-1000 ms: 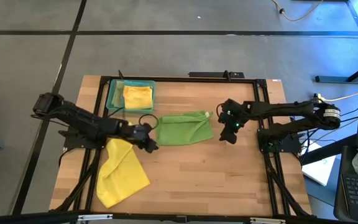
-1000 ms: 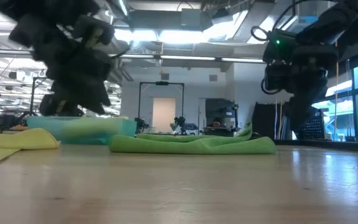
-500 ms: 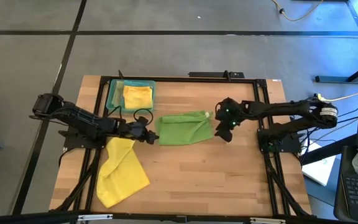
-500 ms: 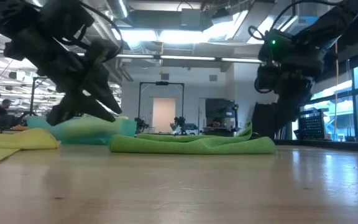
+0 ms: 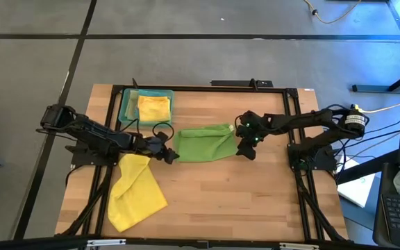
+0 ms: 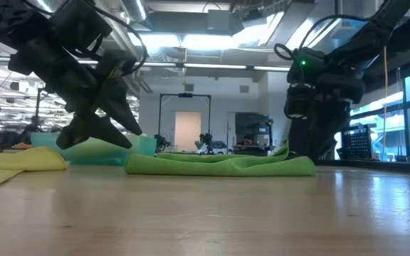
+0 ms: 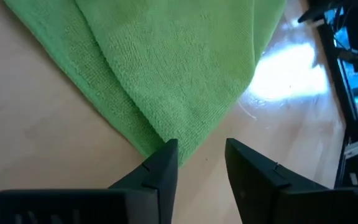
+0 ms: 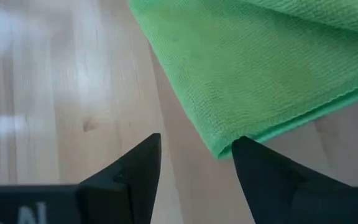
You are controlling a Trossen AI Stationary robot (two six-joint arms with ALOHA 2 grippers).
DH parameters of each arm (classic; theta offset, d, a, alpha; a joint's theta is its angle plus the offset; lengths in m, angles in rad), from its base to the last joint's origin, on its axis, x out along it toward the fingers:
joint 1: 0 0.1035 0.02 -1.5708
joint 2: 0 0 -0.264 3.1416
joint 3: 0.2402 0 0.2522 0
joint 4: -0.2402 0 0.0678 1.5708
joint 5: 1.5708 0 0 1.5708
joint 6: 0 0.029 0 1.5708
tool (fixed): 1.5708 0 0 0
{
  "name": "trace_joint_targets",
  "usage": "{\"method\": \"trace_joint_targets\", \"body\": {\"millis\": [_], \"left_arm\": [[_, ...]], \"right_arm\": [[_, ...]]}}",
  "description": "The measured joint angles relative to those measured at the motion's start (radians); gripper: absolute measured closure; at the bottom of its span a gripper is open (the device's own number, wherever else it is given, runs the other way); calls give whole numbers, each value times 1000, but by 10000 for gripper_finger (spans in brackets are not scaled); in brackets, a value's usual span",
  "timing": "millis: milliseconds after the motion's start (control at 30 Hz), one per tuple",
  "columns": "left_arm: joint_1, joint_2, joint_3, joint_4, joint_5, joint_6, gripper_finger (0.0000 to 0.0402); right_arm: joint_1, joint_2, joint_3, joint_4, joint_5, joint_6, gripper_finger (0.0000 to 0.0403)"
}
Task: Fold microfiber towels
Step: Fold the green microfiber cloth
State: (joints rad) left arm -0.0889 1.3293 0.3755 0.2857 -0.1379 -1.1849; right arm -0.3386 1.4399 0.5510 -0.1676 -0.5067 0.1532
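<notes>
Two dark arms — matte black links, looping black cables. The right arm (image 5: pixel 304 123) carries a green light and a silver band with orange marking.

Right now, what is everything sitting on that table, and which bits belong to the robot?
Green towel: one, bright green, folded, middle of the table, between the two grippers.
Yellow towel: one, yellow, spread loosely at the table's front left.
Folded yellow towel: one, yellow, lying inside the tray.
Tray: one, translucent teal, back left of the table.
Table: one, pale wood with a black frame.
Left gripper: one, dark, fingers apart, at the green towel's left corner.
Right gripper: one, dark, fingers apart, at the green towel's right corner.
</notes>
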Motion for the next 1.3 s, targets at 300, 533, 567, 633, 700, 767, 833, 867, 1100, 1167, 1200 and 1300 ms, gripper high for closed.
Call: {"method": "trace_joint_targets", "body": {"millis": [300,533,567,633,700,767,833,867,1100,1167,1200,1300], "left_arm": [[-2,0,0,-2,62,105,265],[-2,0,0,-7,42,147,265],[0,6,0,-5,42,148,265],[4,22,0,-8,43,148,266],[4,39,0,3,44,148,266],[0,57,0,5,42,148,265],[-7,72,0,28,24,149,265],[-8,80,0,48,12,150,264],[-11,155,0,159,2,164,265],[-13,183,0,194,11,144,266],[-15,197,0,211,19,141,266],[-20,227,1,262,25,127,265]], "right_arm": [[1,49,0,34,13,29,203],[1,76,0,75,8,52,203],[1,77,0,86,7,52,203],[1,78,0,99,6,53,203],[1,78,0,106,4,53,203],[1,78,0,106,-7,53,203],[1,78,0,105,-11,53,203],[1,78,0,104,-14,56,203],[1,78,0,105,-20,79,203],[1,78,0,104,-20,80,203],[1,78,0,104,-20,81,203],[1,78,0,104,-20,81,203]]}}
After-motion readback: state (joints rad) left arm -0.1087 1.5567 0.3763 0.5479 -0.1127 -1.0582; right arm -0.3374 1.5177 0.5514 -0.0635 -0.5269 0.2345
